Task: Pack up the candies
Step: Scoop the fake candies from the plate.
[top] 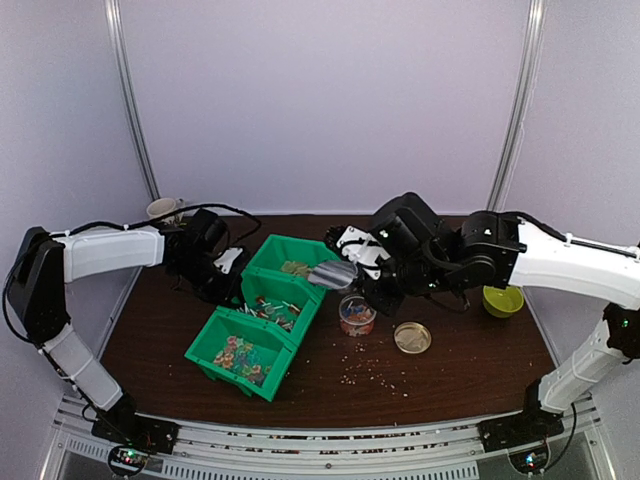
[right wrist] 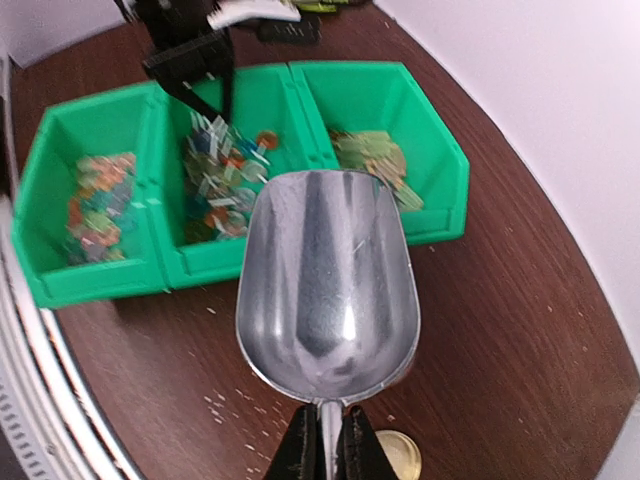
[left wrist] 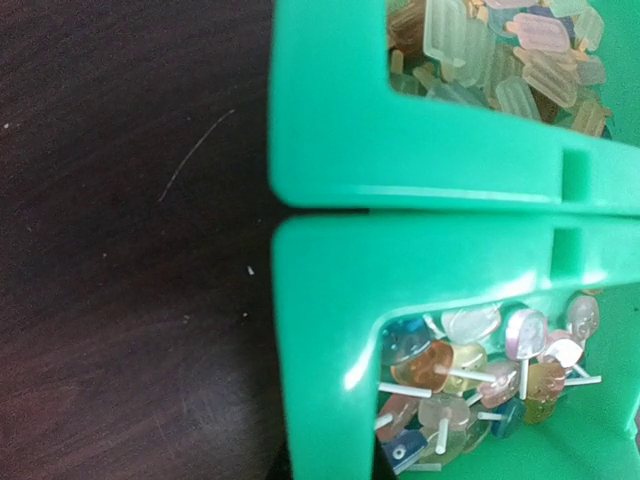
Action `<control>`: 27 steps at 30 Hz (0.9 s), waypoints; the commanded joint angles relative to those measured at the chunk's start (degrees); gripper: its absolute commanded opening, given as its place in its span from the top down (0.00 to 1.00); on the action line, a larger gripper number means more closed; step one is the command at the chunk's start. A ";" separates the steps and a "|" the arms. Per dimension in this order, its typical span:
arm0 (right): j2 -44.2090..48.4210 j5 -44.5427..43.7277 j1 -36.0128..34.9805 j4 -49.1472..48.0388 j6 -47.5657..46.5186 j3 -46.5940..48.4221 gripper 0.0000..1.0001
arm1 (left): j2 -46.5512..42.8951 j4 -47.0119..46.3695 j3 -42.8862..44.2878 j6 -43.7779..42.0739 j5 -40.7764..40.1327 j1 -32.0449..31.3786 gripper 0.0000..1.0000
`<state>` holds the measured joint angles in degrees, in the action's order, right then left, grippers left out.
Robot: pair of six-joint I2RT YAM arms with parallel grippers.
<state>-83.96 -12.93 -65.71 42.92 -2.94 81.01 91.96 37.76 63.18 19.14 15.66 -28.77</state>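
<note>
green bins (right wrist: 200, 265) three abreast | metal scoop (right wrist: 325, 280) aloft | gold lid (top: 412, 338) flat | lime bowl (top: 503, 300) right

The right pincer (top: 362, 262) clamps a metal scoop (top: 333, 272), which juts left of it over the edge of 3 green bins (top: 262, 268). Just nearer than the pincer stands a small jar (top: 345, 326) of candies (top: 357, 314), with a gold lid (top: 412, 338) to its right.

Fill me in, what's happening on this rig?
Candy packing, mid-way. The right gripper holds an empty metal scoop between the three green bins of candies and a small clear jar that already has some inside. A gold lid lies beside it. The left gripper is closed on the middle bin's rim.
</note>
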 commanded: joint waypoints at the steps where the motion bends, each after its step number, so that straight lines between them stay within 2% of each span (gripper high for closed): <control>1: 7.52 13.66 -0.19 -12.31 8.36 -1.30 1.00 | -0.16 -11.81 -1.27 4.79 15.51 3.21 1.00; 6: 10.68 17.37 -3.09 -17.02 21.28 -0.78 1.00 | -0.96 -12.95 -2.77 5.95 16.29 3.45 1.00; 10: 11.14 13.89 -8.37 -14.91 25.03 3.13 1.00 | -1.19 -14.38 -3.60 6.98 17.70 3.54 1.00; 12: 10.52 12.39 -10.43 -13.37 25.13 5.41 1.00 | -0.69 -15.48 -3.90 7.54 19.53 3.62 1.00; 17: 7.98 1.50 -15.52 -7.52 24.09 9.94 1.00 | 0.65 -18.12 -4.80 9.73 21.56 3.72 1.00; 20: 7.82 -8.90 -16.46 -6.88 22.48 8.02 1.00 | 1.08 -17.95 -4.74 9.78 20.52 3.84 1.00; 24: 9.70 -9.39 -16.52 -7.33 22.43 5.29 1.00 | 1.76 -17.40 -3.77 9.72 19.49 4.10 1.00; 27: 15.63 -5.01 -16.13 -16.02 18.89 -2.38 1.00 | 1.87 -16.68 -2.98 9.58 18.98 4.11 1.00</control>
<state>-74.65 -17.17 -81.91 33.95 19.22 85.58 94.61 26.59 57.54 27.70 30.30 -25.10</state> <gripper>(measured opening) 0.078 0.072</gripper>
